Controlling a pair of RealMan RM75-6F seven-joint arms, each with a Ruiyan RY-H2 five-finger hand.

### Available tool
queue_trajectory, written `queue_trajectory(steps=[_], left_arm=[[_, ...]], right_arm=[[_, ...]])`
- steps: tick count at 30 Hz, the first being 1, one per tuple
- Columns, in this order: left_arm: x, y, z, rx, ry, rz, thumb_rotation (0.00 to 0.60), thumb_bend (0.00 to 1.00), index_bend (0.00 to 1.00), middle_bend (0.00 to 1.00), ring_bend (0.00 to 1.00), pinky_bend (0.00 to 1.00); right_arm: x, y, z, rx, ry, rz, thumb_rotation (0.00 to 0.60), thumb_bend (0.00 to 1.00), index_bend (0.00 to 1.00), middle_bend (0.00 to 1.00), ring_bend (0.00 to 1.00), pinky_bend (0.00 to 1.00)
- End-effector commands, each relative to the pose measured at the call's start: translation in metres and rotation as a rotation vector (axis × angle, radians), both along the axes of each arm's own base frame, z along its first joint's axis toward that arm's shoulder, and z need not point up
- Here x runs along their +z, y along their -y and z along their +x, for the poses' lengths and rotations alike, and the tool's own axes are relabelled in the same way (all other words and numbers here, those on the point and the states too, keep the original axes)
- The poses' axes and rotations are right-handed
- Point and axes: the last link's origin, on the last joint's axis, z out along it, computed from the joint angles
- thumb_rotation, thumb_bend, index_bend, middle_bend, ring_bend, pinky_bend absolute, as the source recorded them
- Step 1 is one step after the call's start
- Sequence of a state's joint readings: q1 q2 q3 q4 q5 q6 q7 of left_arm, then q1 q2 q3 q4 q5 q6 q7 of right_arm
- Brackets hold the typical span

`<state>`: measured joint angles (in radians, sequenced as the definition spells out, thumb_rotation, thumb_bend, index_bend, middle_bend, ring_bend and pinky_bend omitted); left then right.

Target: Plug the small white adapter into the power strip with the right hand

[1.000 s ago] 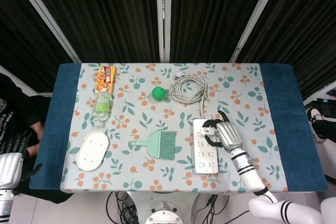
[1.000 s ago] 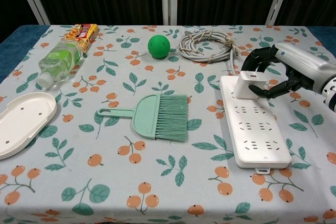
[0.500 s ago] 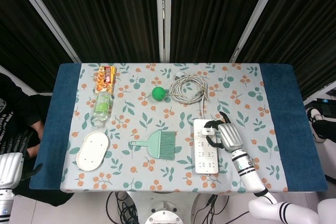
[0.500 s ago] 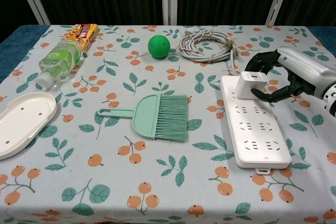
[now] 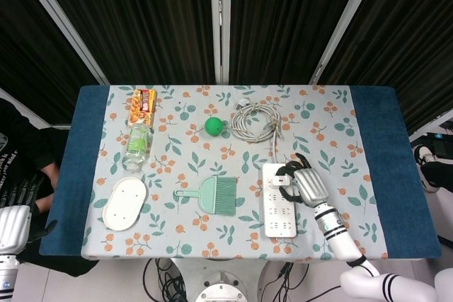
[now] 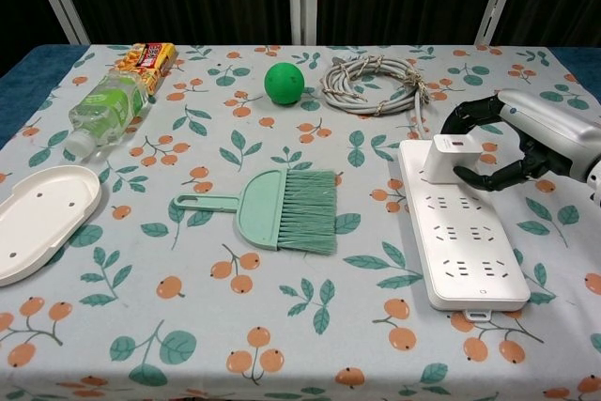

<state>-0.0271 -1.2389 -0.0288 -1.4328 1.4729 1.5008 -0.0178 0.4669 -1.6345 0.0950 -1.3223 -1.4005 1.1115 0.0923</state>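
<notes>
Right of the middle of the tabletop [image 6: 56, 345], your right hand [image 6: 526, 143] curls around the small white adapter [image 6: 449, 159], which stands upright on the far end of the power strip [image 6: 462, 227]. The dark fingers [image 6: 474, 176] arc past the adapter's near and far sides; whether they grip it or merely cage it cannot be told from either view, though the chest view shows slivers of daylight beside the block. The adapter sits square on the strip's topmost sockets and looks seated, or close to it (the prongs themselves are hidden).

The strip's long axis runs from the far side of the tabletop toward the near edge, tilted slightly, with its cord leading off to the grey coil of cable [image 6: 374, 82] behind it. The adapter lies just to the left of your palm, its body rising straight up from the strip, so any remaining push must go straight down along that vertical axis, not sideways. Your right hand is the only one near; the left hand [image 5: 13, 221] hangs off the left edge of the tabletop, well apart, its fingers too dim to read.

A green brush [image 6: 282, 208] lies mid-tabletop, untouched.
</notes>
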Motion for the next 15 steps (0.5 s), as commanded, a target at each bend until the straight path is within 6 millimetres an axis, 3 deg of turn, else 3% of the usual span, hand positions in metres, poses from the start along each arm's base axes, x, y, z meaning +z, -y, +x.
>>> queue_trajectory(steps=[1, 10, 15], left_arm=[[0.0, 0.0, 0.0, -0.001, -0.001, 0.0, 0.6, 0.15, 0.0, 0.0, 0.0, 0.0], [0.001, -0.001, 0.002, -0.006, -0.003, 0.0, 0.6, 0.15, 0.0, 0.0, 0.0, 0.0], [0.003, 0.0, 0.003, -0.005, -0.005, 0.0, 0.6, 0.15, 0.0, 0.0, 0.0, 0.0]], right_arm=[[0.002, -0.001, 0.0, 0.005, 0.001, 0.005, 0.6, 0.46, 0.26, 0.35, 0.12, 0.0], [0.016, -0.004, 0.003, 0.031, 0.003, -0.015, 0.6, 0.45, 0.15, 0.3, 0.08, 0.0], [0.038, -0.01, 0.014, 0.076, 0.032, -0.036, 0.6, 0.45, 0.15, 0.28, 0.08, 0.0]])
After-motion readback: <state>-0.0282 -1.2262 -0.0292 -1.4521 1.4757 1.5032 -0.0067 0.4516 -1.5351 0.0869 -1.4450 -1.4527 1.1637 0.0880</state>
